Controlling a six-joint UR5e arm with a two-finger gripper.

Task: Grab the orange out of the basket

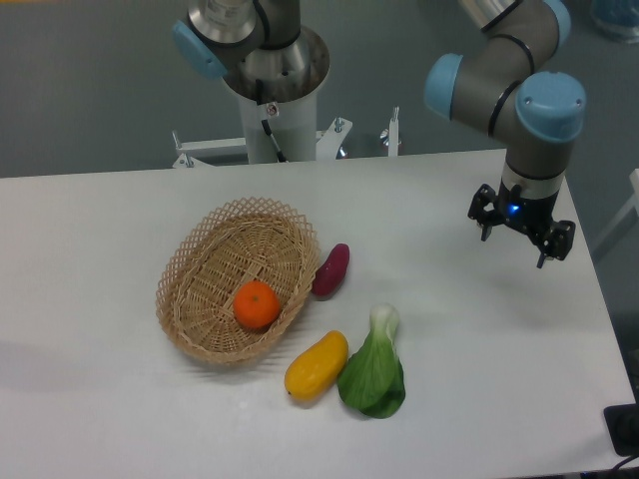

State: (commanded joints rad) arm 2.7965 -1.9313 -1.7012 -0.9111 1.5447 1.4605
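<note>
The orange [257,304] is small, round and bright orange. It lies inside the oval tan wicker basket [205,261], toward its near right side. The basket sits on the white table left of centre. My gripper [517,247] hangs above the table's right side, far to the right of the basket and apart from everything. Its two fingers point down with a gap between them and nothing in it, so it is open and empty.
A dark purple sweet potato [330,269] lies against the basket's right rim. A yellow-orange mango-like fruit [316,366] and a green bok choy [375,367] lie in front of the basket. The robot's base column [270,110] stands at the table's back edge.
</note>
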